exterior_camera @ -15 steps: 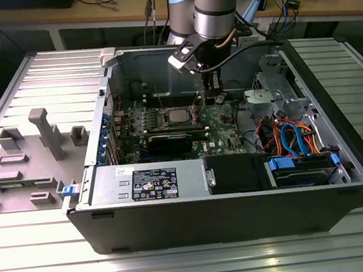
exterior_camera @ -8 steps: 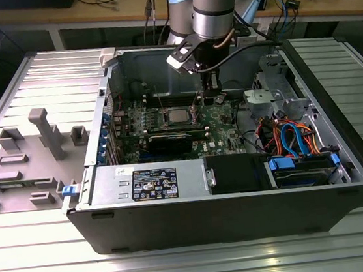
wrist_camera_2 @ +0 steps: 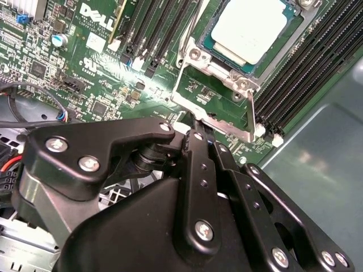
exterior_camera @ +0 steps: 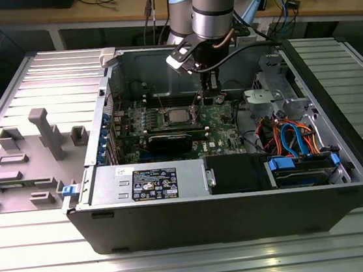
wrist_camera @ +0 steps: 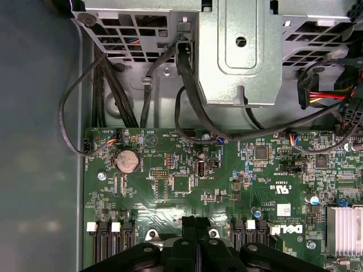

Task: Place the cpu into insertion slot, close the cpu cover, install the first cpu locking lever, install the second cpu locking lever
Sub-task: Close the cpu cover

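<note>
**Exterior view.** The claw (exterior_camera: 211, 97) hangs on the arm inside the open case (exterior_camera: 340, 150), which lies on its side on the table (exterior_camera: 195, 259) so that the board (exterior_camera: 223, 128) faces up for access from above. The claw's tip is low over the board, just to the exterior view's right of the cpu (exterior_camera: 179, 115). The cpu is seated flat in the slot near the board's middle.

**Second wrist view.** The claw (wrist_camera_2: 194, 120) is clenched: both fingers (wrist_camera_2: 199, 164) run together to a single tip, and nothing can be seen between them. The tip sits at the silvery rim of the slot (wrist_camera_2: 221, 122), on the side nearest the claw. It is placed as if to work the metal hardware there, not the chip. The cpu (wrist_camera_2: 247, 27) lies square in the slot with its grey top up, between banks of memory slots (wrist_camera_2: 317, 62). The cover (wrist_camera_2: 221, 68) appears to stand open on the side by the claw tip, the chip lying uncovered. Two wire levers, one (wrist_camera_2: 251, 113) beside the claw tip and one (wrist_camera_2: 190, 34) on the other side, appear to stand clear of the frame. They are judged not yet latched.

**First wrist view.** The claw (wrist_camera: 195, 221) again shows its fingers pressed together above the board (wrist_camera: 187, 170). Beyond it, cables (wrist_camera: 187, 73) run to a metal drive cage (wrist_camera: 238, 51), well apart from the claw.
</note>
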`<state>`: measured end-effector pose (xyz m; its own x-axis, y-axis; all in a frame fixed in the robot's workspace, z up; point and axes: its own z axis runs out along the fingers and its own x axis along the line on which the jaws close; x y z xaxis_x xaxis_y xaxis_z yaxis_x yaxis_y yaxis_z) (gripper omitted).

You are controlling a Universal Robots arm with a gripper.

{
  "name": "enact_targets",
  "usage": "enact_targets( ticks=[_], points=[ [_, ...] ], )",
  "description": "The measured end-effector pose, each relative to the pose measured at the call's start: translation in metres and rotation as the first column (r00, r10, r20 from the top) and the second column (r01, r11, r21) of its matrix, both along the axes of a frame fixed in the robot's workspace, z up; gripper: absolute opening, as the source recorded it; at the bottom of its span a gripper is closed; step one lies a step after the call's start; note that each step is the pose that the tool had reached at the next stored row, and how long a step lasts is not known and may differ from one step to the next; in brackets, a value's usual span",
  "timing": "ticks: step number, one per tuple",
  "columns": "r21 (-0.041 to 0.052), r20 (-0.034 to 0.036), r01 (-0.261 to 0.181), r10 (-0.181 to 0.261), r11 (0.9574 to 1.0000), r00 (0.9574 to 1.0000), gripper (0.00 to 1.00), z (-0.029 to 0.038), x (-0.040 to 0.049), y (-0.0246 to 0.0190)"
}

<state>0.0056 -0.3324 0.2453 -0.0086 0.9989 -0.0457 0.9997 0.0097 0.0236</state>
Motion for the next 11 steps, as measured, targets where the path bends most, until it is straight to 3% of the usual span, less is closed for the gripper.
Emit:
enact_targets(
  ticks=[11],
  points=[
    [0.0000,0.0000,0.000,0.000,1.0000,1.0000,0.11,0.0000,-0.0026,0.0000]
  ],
)
